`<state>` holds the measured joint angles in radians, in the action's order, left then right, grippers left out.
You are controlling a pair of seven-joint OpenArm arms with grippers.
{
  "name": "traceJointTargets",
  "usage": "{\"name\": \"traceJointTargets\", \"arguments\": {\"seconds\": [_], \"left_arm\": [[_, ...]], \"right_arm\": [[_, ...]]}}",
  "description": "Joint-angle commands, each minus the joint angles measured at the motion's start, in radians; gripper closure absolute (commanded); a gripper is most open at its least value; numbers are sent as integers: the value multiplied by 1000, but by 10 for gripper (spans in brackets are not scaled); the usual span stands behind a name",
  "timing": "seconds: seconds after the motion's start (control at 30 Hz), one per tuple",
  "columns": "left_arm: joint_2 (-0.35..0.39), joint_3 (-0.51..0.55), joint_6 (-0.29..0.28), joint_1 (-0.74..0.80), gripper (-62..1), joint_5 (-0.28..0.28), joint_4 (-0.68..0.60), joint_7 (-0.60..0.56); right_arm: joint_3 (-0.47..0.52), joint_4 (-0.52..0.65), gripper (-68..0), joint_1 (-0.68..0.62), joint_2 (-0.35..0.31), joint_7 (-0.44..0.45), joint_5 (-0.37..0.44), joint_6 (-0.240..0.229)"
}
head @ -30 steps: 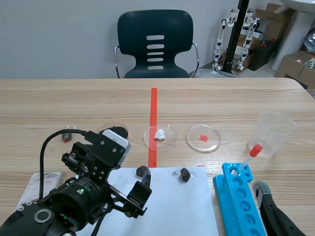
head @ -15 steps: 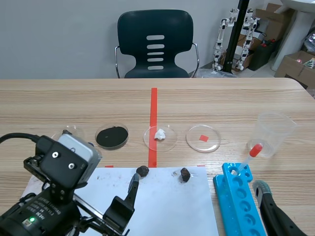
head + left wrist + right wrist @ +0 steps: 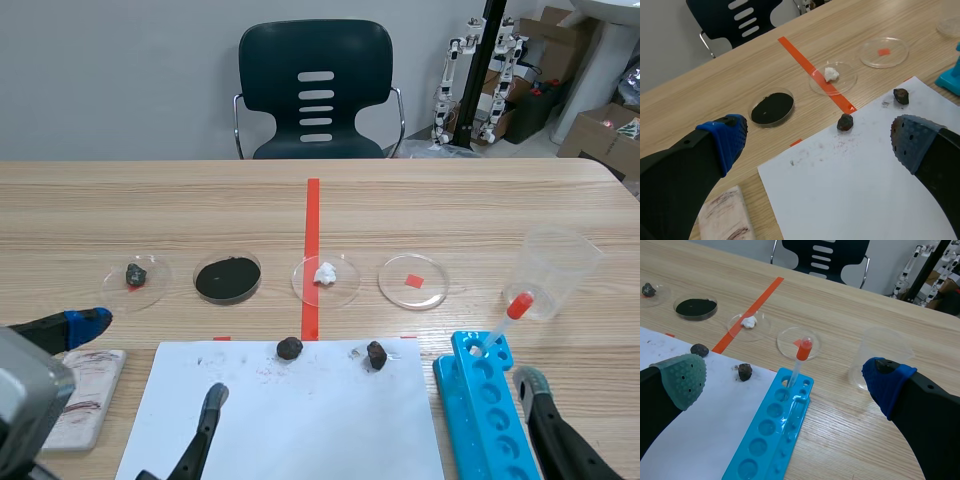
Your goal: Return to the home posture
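Observation:
My left gripper [image 3: 140, 368] sits low at the table's near left corner, open and holding nothing. In the left wrist view its gripper [image 3: 820, 140] spreads over the white paper [image 3: 855, 190], with the blue pad [image 3: 727, 137] on one side and the grey pad [image 3: 912, 140] on the other. My right gripper [image 3: 784, 379] is open too, empty, above the blue tube rack [image 3: 775, 430]. In the scene view only one right fingertip [image 3: 530, 385] shows at the near right edge.
Two dark rocks [image 3: 290, 348] [image 3: 376, 355] lie on the white paper [image 3: 300, 420]. Several petri dishes line up behind it: rock [image 3: 135, 274], black powder [image 3: 228, 277], white lump [image 3: 325, 273], red square [image 3: 413, 280]. A pipette [image 3: 505, 320] stands in the rack [image 3: 485, 405] beside a plastic beaker [image 3: 555, 270]. A stained block [image 3: 85, 395] lies at left.
My left arm has pulled back and down toward the near left corner, uncovering the left dishes and the paper. The right arm has kept still.

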<state>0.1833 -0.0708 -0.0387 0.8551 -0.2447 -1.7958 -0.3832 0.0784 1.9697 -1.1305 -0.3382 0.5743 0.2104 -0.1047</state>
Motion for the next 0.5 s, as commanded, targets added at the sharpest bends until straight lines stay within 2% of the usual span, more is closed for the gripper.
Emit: {"name": "traceJointTargets", "arguments": {"seconds": [0.0,0.3,0.47], "left_arm": [[-2,-5,-1,24,-602,-12,-26,-27],[-2,-5,54,126,-602,-39,-97,-40],[-2,-5,55,168,-602,-60,-170,-40]], "right_arm": [[6,14,-679,3,0,14,10,3],[6,14,-679,3,0,14,10,3],[6,14,-679,3,0,14,10,3]]}}
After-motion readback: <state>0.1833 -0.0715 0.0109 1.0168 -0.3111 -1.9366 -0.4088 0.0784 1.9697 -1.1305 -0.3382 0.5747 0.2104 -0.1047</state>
